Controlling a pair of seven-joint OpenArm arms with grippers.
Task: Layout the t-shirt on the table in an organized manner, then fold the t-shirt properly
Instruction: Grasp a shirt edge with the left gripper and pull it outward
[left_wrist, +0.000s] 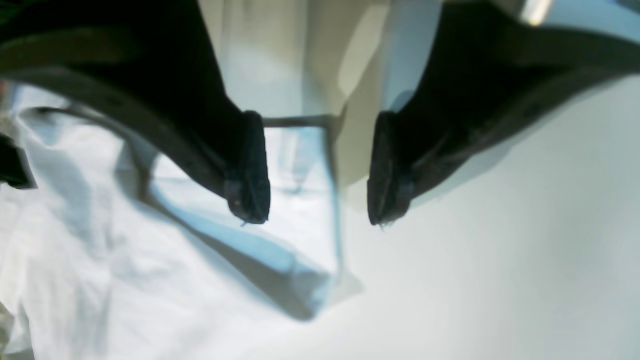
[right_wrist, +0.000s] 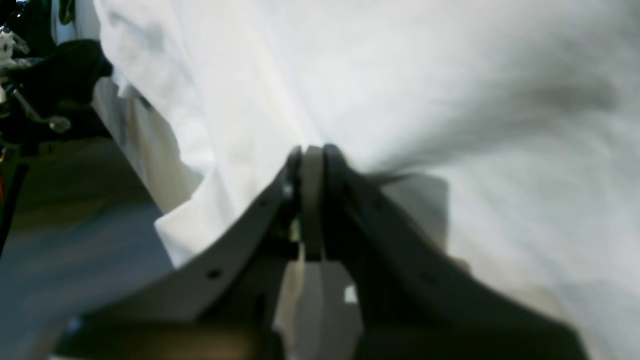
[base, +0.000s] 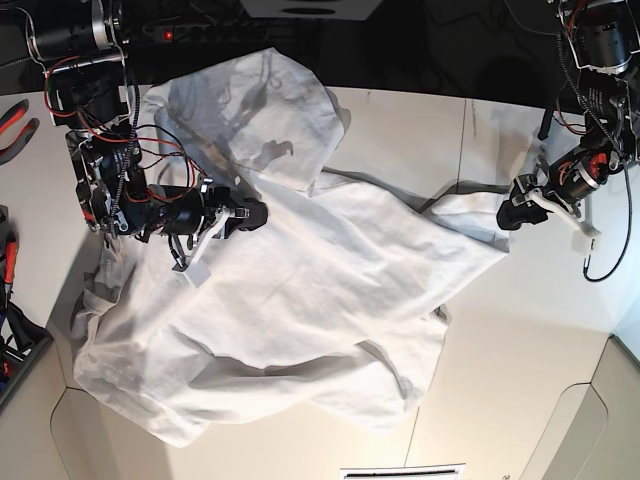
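Note:
The white t-shirt (base: 300, 290) lies crumpled and spread over the middle of the table (base: 520, 350), with one part heaped toward the far edge. On the left of the base view, my right gripper (base: 252, 215) is shut on a fold of it. The right wrist view shows the closed fingertips (right_wrist: 310, 155) pinching the white cloth (right_wrist: 400, 75). My left gripper (base: 512, 214) stands open at the shirt's right-hand edge. In the left wrist view its two pads (left_wrist: 250, 170) are wide apart with nothing between them, above the edge of the cloth (left_wrist: 125, 250) and bare table (left_wrist: 500, 250).
Red-handled pliers (base: 15, 120) lie at the table's far left. A thin dark seam (base: 465, 130) crosses the tabletop at the back right. Dark tools (base: 12, 340) sit at the left edge. The near table corners are cut at an angle.

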